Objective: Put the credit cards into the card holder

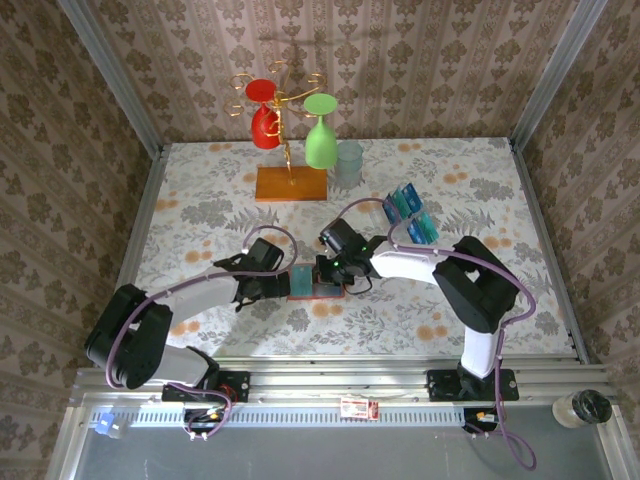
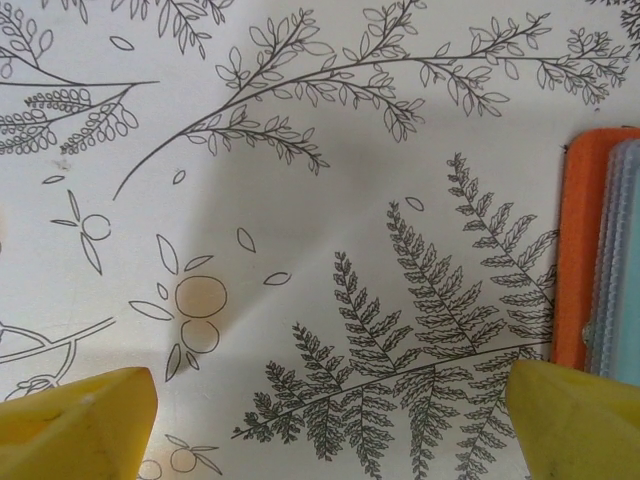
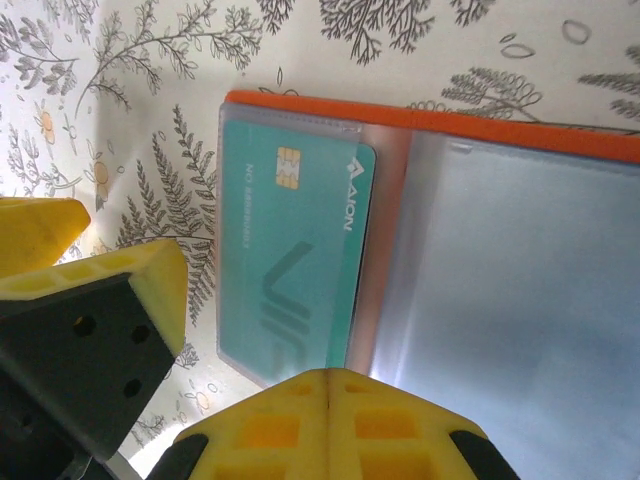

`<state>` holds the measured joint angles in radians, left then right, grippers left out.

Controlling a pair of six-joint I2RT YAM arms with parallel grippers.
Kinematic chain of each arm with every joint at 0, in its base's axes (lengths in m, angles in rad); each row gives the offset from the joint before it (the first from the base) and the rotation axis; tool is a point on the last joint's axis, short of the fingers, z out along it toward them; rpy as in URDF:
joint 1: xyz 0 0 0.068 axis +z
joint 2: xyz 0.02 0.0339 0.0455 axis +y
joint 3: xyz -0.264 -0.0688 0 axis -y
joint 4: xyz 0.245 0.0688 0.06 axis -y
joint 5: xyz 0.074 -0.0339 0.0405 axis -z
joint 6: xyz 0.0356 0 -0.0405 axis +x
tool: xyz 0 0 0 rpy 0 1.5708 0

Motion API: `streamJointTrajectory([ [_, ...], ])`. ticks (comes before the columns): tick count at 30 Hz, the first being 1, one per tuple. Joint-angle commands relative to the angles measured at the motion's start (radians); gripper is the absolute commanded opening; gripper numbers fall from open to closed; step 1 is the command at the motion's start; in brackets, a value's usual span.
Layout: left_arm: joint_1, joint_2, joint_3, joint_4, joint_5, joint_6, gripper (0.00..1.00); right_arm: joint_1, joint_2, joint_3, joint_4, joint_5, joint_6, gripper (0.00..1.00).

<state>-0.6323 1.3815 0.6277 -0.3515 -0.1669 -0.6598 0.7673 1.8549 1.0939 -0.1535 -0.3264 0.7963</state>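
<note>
The card holder (image 1: 310,282), orange with clear grey-blue pockets, lies open on the table between my two grippers. In the right wrist view a teal credit card (image 3: 295,260) sits in the left pocket of the card holder (image 3: 500,128). My right gripper (image 3: 328,385) is shut right over the holder's middle fold, with nothing between its fingers. My left gripper (image 2: 330,420) stands open over bare tablecloth, and the card holder's orange edge (image 2: 578,250) lies just beyond its right fingertip. More blue and teal credit cards (image 1: 410,215) stand at the back right.
A clear rack (image 1: 424,228) holds the standing cards behind the right arm. At the back stand a wooden base (image 1: 290,184) with a gold rack carrying a red glass (image 1: 264,112) and a green glass (image 1: 320,135), and a clear tumbler (image 1: 348,165).
</note>
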Motion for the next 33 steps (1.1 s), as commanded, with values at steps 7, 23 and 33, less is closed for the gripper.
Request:
streamJointTrajectory([
  [7, 0.005, -0.001, 0.003, -0.011, 0.007, -0.008, 0.92, 0.023, 0.023, 0.039, 0.0, -0.014, 0.01, 0.0],
  [23, -0.032, -0.117, 0.066, -0.009, 0.099, 0.008, 1.0, -0.176, -0.139, -0.009, -0.164, 0.026, -0.151, 0.01],
  [33, -0.151, -0.001, 0.159, 0.007, 0.067, -0.022, 1.0, -0.181, -0.061, 0.046, -0.21, 0.015, -0.211, 0.01],
])
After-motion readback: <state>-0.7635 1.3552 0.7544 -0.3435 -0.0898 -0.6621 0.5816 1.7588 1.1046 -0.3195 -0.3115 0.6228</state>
